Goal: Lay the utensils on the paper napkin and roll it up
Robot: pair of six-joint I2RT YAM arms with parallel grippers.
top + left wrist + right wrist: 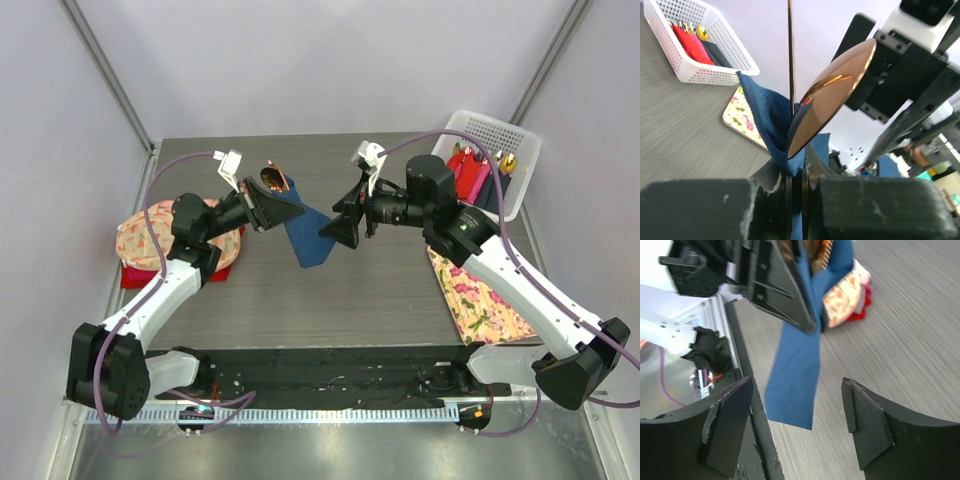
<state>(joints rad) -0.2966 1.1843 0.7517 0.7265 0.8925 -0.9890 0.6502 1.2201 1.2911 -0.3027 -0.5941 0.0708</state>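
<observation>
The dark blue paper napkin (305, 230) is rolled around the copper-brown utensils and held in the air over the table's middle. My left gripper (283, 208) is shut on the roll's upper end. In the left wrist view the spoon bowl (832, 95) and a thin utensil edge (790, 55) stick out of the blue paper (772, 117) above my jaws. The roll's free end (795, 382) hangs down in the right wrist view. My right gripper (335, 232) is open, its fingers (867, 422) either side of that hanging end and apart from it.
A white basket (500, 150) with red and pink rolls stands at the back right, also in the left wrist view (692, 40). A floral cloth (480, 295) lies at the right. More floral cloth on a red base (165, 245) lies at the left.
</observation>
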